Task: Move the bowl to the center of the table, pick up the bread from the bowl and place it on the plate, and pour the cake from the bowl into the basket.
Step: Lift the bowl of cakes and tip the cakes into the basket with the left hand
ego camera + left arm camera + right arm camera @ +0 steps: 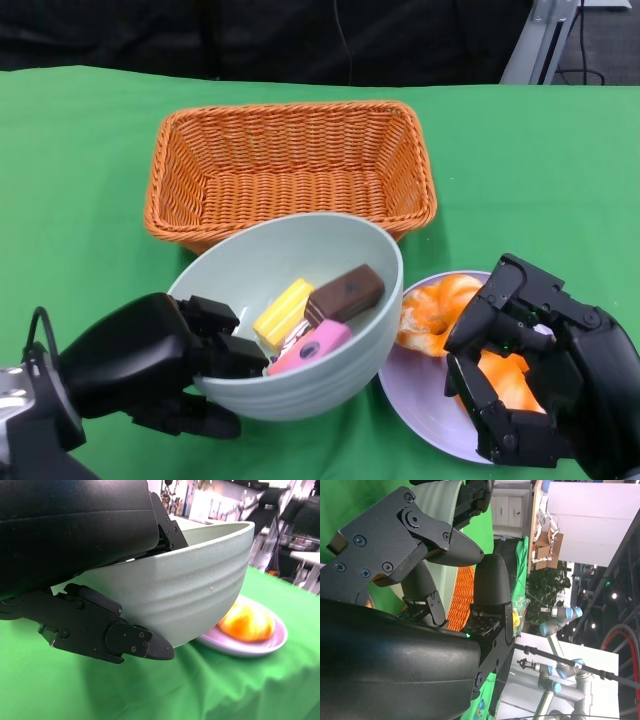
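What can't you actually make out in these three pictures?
- Bread on the plate: in the head view the right robot hand covers much of it, so contact is unclear.
- Cakes: in the left wrist view, hidden behind the bowl wall.
- Basket: in the right wrist view, only a sliver shows between fingers.
- Left robot hand: in the left wrist view, its grip inside the bowl is hidden.

Woven orange wicker basket (290,170): rear centre of green-covered table (80,180). Pale green ceramic bowl (345,365): just before basket, holding cake pieces (320,310). Lilac round plate (420,410): right of bowl, bearing glazed bread (435,315).

No readable text in any view.
No label, brand, number or sign can be made out on anything around either hand.
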Available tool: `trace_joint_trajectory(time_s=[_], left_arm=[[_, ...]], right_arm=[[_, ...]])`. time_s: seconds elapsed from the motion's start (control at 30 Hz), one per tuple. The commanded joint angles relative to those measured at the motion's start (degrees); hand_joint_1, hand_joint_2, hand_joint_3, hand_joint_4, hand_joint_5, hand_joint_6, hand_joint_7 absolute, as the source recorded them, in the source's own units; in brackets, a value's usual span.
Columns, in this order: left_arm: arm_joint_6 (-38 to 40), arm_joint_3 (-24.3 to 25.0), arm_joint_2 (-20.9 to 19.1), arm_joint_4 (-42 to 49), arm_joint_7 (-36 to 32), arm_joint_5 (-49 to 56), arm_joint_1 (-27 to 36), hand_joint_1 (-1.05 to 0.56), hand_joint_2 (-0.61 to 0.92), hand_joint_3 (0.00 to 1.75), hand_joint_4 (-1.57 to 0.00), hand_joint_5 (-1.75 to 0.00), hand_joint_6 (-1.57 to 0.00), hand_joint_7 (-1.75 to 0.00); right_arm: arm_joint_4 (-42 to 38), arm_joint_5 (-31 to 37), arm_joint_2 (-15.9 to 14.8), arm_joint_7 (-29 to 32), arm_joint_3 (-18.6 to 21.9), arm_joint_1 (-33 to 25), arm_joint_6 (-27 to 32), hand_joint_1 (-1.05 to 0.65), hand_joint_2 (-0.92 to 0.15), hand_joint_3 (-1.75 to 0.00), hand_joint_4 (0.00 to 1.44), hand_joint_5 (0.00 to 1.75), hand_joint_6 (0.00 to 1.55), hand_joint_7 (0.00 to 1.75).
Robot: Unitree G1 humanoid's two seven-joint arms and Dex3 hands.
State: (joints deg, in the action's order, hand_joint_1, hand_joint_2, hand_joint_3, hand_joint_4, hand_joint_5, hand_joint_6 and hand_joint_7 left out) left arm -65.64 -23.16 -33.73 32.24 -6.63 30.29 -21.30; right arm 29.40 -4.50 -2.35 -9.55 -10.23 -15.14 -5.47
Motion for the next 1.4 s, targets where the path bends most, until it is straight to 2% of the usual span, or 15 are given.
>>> trace_joint_trajectory(time_s=[0.03, 0.17, 0.27, 0.5, 0.73, 0.87, 1.0, 1.23, 1.4], left_arm=[[-0.70, 2.25, -0.82, -3.91, 3.25, -6.49, 1.57, -0.27, 0.90, 0.31, -0.75, -1.65, -0.78, -1.09], [0.83, 4.90, -0.68, -9.40, 6.92, -12.35, 2.80, -0.28, 0.81, 0.53, -0.70, -1.73, -0.75, -1.18], [3.43, 6.29, 0.54, -11.63, 9.97, -16.94, 0.87, -0.26, 0.73, 0.65, -0.69, -1.74, -0.75, -1.20], [10.05, 7.85, 4.04, -11.13, 18.37, -25.37, -3.61, -0.22, 0.66, 0.81, -0.69, -1.69, -0.75, -1.26], [13.75, 10.27, 7.38, -9.72, 21.99, -24.55, -7.23, -0.20, 0.61, 0.88, -0.73, -1.62, -0.76, -1.22], [13.64, 10.65, 9.54, -5.70, 22.36, -22.74, -10.87, -0.20, 0.60, 0.88, -0.74, -1.59, -0.79, -1.12], [12.23, 10.78, 12.17, 2.00, 19.43, -17.01, -16.47, -0.21, 0.67, 0.73, -0.75, -1.59, -0.80, -1.05], [14.21, 10.51, 17.18, 12.40, 16.56, -12.59, -24.23, -0.25, 0.76, 0.60, -0.75, -1.59, -0.77, -1.09], [17.29, 10.37, 20.31, 16.95, 15.97, -12.01, -28.32, -0.26, 0.79, 0.57, -0.74, -1.71, -0.76, -1.17]], right_arm=[[-0.70, -1.05, -0.03, -0.43, 0.12, 0.58, -0.81, -0.31, -0.47, -1.08, 0.68, 1.74, 0.56, 1.57], [-1.23, -1.03, 0.04, -0.70, 0.05, 0.77, -0.94, -0.28, -0.46, -1.11, 0.67, 1.74, 0.55, 1.58], [-1.57, -0.52, -0.06, -0.88, -0.28, 0.84, -1.15, -0.27, -0.43, -1.15, 0.68, 1.74, 0.55, 1.60], [-2.53, -0.28, 0.13, -1.10, -1.24, 0.68, -1.95, -0.27, -0.43, -1.14, 0.69, 1.72, 0.56, 1.59], [-4.58, -0.57, -0.17, -1.97, -1.71, 0.94, -3.13, -0.26, -0.45, -1.13, 0.70, 1.71, 0.56, 1.57], [-4.29, -0.10, -0.07, -1.86, -2.20, 0.64, -2.04, -0.26, -0.46, -1.12, 0.69, 1.72, 0.56, 1.56], [-4.77, 0.15, -0.01, -1.97, -3.05, 0.30, -2.11, -0.24, -0.47, -1.11, 0.67, 1.74, 0.56, 1.54], [-5.55, 0.63, 0.12, -1.56, -4.32, 0.04, -2.21, -0.24, -0.47, -1.10, 0.63, 1.74, 0.57, 1.49], [-6.22, 1.58, -0.11, -1.54, -4.77, 0.05, -2.60, -0.28, -0.49, -1.04, 0.62, 1.73, 0.57, 1.50]])
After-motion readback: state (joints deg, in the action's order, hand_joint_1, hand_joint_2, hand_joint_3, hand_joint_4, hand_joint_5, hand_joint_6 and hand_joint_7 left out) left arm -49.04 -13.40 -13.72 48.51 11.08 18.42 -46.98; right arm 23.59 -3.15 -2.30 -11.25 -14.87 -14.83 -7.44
